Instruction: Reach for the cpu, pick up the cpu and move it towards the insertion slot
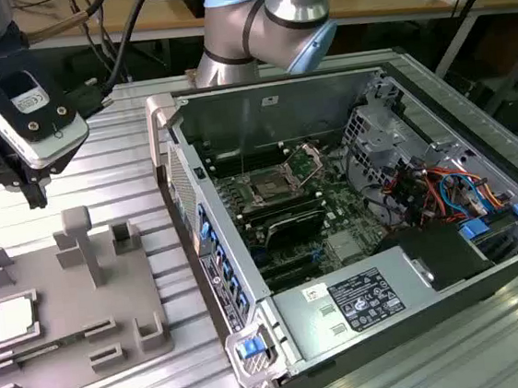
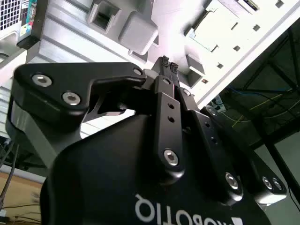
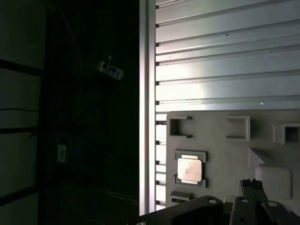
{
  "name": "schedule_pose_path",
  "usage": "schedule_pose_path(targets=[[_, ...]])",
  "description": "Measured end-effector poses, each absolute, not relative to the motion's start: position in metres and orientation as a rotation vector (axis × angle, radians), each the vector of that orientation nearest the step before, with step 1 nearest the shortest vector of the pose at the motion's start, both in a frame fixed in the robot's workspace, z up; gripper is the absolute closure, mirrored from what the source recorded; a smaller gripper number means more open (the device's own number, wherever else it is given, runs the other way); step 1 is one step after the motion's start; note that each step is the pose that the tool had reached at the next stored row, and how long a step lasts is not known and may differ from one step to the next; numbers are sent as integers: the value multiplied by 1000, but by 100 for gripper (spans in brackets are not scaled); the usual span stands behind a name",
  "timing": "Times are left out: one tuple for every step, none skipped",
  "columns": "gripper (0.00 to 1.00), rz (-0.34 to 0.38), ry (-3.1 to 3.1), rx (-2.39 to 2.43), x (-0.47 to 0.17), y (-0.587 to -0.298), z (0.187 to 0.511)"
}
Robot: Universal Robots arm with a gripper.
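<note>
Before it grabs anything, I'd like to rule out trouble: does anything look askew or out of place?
Nothing stands out. The cpu lies flat and square in its pocket on the grey tray, and the insertion slot looks unobstructed.

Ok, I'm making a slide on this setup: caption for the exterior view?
Hand hovers by the grey tray holding the cpu, apart from the open computer case with its insertion slot.

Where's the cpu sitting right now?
The cpu lies in a recess of the grey tray, at the exterior view's left edge, apart from the open computer case standing to the exterior view's right of the tray.
</note>
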State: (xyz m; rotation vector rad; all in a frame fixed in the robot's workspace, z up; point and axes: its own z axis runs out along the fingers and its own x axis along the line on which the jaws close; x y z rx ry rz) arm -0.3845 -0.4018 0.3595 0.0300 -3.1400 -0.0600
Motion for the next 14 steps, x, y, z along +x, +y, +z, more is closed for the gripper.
schedule_pose_path(targets=[[89, -60, -3140, 30, -385, -402, 360], [89, -60, -3140, 30, -385, -402, 360], [89, -60, -3140, 30, -385, -402, 359], [89, -60, -3140, 30, -385, -402, 359], [89, -60, -3140, 30, -385, -402, 359], [89, -60, -3140, 30, -386, -402, 359], [89, -60, -3140, 30, -387, -402, 359], [89, -60, -3140, 30, -389, -402, 359], [89, -60, -3140, 30, -390, -402, 359], [89, -60, -3140, 30, -393, -402, 359], [89, -60, -3140, 30, -394, -402, 359], [89, -60, -3140, 30, -396, -402, 359], [89, -60, -3140, 30, -398, -402, 359], [89, -60, -3140, 30, -401, -402, 359]])
